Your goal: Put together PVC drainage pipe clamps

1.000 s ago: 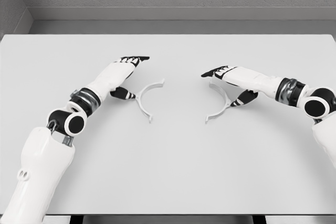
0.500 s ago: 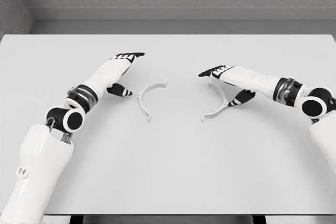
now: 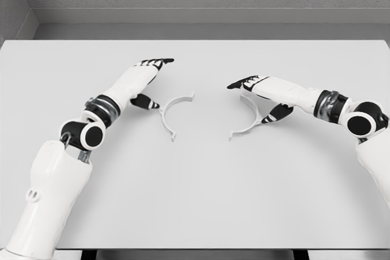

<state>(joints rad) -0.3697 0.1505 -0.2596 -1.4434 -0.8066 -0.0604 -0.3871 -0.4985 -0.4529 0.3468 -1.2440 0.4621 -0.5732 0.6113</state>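
Observation:
Two white half-ring clamp pieces lie flat on the white table [image 3: 195,193]. The left clamp half [image 3: 173,114] opens toward the right and sits just right of my left hand [image 3: 149,83], whose thumb tip is close to its curved back without touching it. The right clamp half [image 3: 250,118] opens toward the left. My right hand [image 3: 259,97] hovers over its upper end, fingers stretched out, thumb beside the outer curve. Both hands are open and hold nothing. A gap of bare table separates the two halves.
A grey wall and floor strip [image 3: 195,4] run behind the table's far edge. Nothing else lies on the table.
The right clamp half has slid slightly left with my right hand behind it. My left hand shifted a little right, back toward the left clamp half.

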